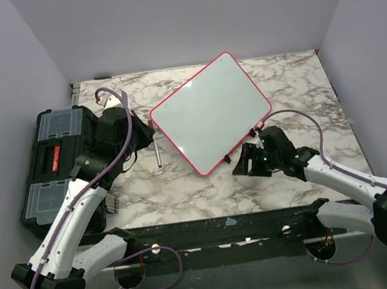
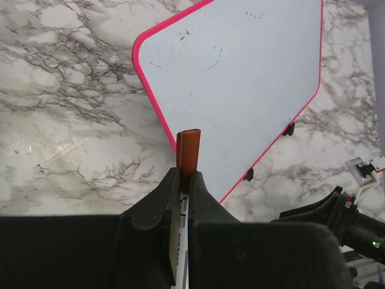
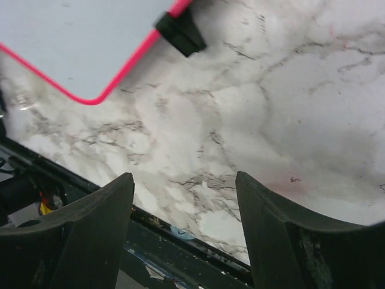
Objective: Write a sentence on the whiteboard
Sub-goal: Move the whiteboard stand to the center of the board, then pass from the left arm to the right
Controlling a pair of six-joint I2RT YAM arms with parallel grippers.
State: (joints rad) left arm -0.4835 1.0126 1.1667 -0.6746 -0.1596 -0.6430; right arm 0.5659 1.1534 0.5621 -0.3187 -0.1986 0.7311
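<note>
As the top view shows, the whiteboard [image 1: 211, 114] lies flat on the marble table [image 1: 185, 188], turned diagonally, near the table's centre and to the right of the black toolbox [image 1: 53, 163]. Its pale surface carries only faint specks and short strokes. Its frame is red-pink, with small black clips [image 2: 290, 128] along one edge. Left gripper [image 2: 185, 180]: jaws clenched on a reddish-brown marker [image 2: 189, 150], whose end projects beyond the fingertips at the board's rounded corner; contact with the board cannot be determined. Right gripper [image 3: 186, 229]: jaws released, fingers spread wide, positioned above bare marble near another corner of the board.
</note>
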